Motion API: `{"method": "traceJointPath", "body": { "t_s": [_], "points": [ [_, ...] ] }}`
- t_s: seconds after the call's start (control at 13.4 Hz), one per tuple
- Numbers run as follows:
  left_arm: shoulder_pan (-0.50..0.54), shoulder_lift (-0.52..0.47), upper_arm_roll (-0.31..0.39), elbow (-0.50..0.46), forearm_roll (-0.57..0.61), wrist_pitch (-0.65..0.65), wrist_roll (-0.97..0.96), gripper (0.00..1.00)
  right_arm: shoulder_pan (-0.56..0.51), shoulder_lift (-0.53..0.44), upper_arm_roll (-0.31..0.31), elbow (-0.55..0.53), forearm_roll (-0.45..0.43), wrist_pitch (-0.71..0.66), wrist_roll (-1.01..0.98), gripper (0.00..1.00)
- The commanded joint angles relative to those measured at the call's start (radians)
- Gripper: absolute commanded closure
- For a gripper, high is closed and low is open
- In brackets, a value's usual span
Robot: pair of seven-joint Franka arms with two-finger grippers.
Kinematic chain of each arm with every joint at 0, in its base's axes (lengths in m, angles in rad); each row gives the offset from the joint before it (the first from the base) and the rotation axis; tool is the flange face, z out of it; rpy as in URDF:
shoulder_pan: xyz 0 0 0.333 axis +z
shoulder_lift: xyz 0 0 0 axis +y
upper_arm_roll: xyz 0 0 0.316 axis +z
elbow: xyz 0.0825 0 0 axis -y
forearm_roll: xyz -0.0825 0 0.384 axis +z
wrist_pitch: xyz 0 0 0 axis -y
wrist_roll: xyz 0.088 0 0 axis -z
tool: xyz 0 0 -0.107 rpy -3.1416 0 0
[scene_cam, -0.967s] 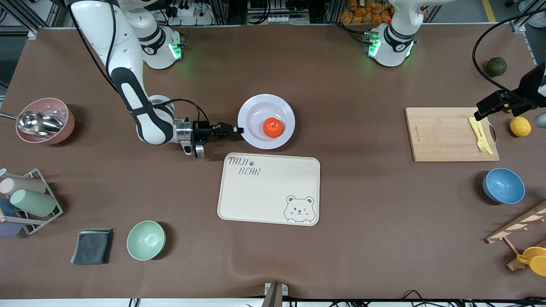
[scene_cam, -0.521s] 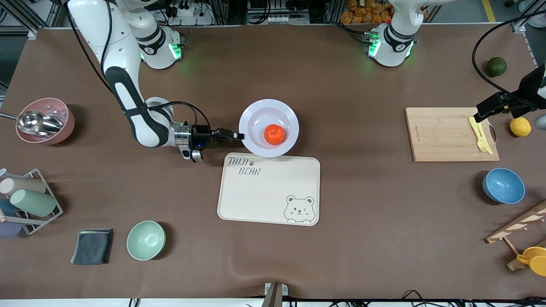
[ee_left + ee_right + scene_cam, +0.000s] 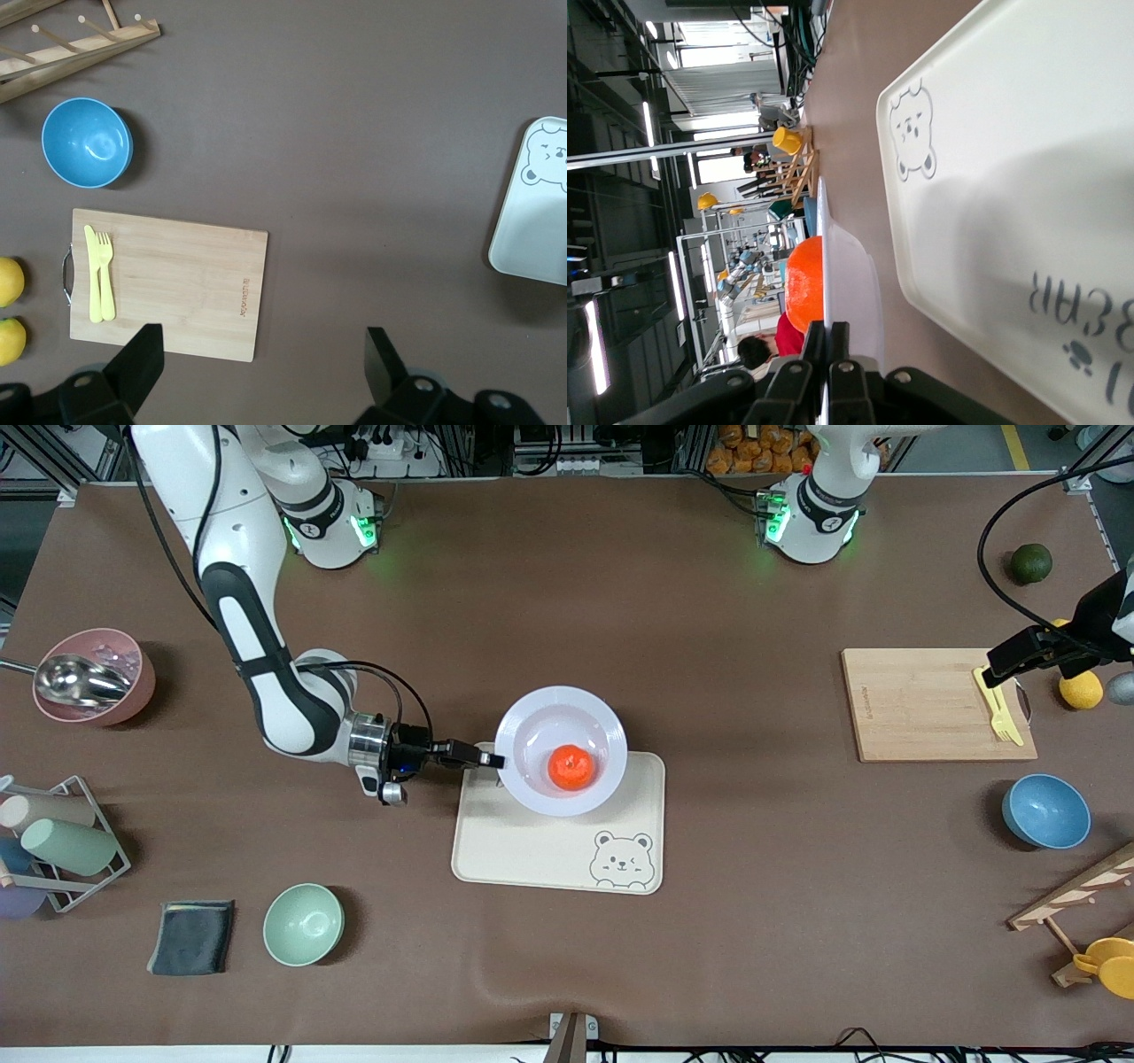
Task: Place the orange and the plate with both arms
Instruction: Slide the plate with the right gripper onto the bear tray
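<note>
The pale lavender-white plate (image 3: 540,735) carries the orange (image 3: 570,767) in its middle. My right gripper (image 3: 498,762) is shut on the plate's rim and holds it up over the part of the cream bear tray (image 3: 532,850) that lies toward the robots. In the right wrist view the plate (image 3: 850,274) shows edge-on with the orange (image 3: 804,283) on it, above the tray (image 3: 1028,159). My left gripper (image 3: 997,662) is open and empty, in the air over the wooden cutting board (image 3: 921,704); its fingers (image 3: 137,363) frame bare table.
A yellow fork (image 3: 998,707) lies on the board. Lemons (image 3: 1081,688), a dark green fruit (image 3: 1031,562) and a blue bowl (image 3: 1045,811) are at the left arm's end. A green bowl (image 3: 303,924), grey cloth (image 3: 191,936), cup rack (image 3: 62,841) and pink bowl (image 3: 93,676) are at the right arm's end.
My right gripper has carried the plate with the orange from the table toward the front camera, to over the tray. The left arm has hardly moved.
</note>
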Motion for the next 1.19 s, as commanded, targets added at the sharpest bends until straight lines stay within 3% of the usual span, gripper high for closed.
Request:
{"method": "traceJointPath", "body": {
  "t_s": [0.0, 0.3, 0.6, 1.12],
  "points": [
    [-0.001, 0.003, 0.004, 0.001, -0.005, 0.011, 0.023, 0.00, 0.000, 0.073, 0.007, 0.068, 0.022, 0.023, -0.023, 1.00],
    [-0.003, 0.009, 0.004, -0.001, -0.005, 0.013, 0.023, 0.00, 0.017, 0.095, 0.007, 0.091, 0.085, 0.032, -0.052, 1.00],
    [-0.003, 0.012, 0.002, -0.001, -0.005, 0.016, 0.023, 0.00, 0.072, 0.115, 0.007, 0.137, 0.086, 0.169, -0.054, 1.00],
    [-0.006, 0.018, 0.002, -0.004, -0.005, 0.023, 0.023, 0.00, 0.058, 0.181, 0.007, 0.188, 0.097, 0.167, -0.130, 1.00]
  ]
}}
